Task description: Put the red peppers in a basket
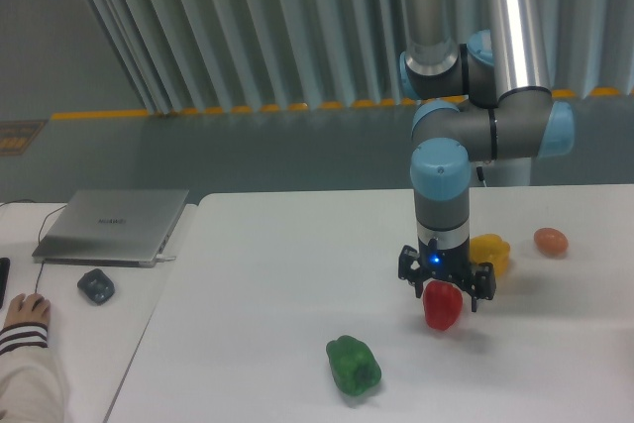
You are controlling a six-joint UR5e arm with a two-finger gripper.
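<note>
My arm drops straight down at centre right of the frame, wrist vertical, and my fingers (pixel 443 289) are open above the glossy red bell pepper (pixel 442 307), which sits on the white desk (pixel 277 274). My wrist hides its stem and part of the yellow bell pepper (pixel 492 252) behind. A small orange-brown egg (pixel 551 241) lies further right, a green bell pepper (pixel 354 365) lower left.

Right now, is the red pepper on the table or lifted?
On the table: red pepper sits directly under the gripper.
</note>
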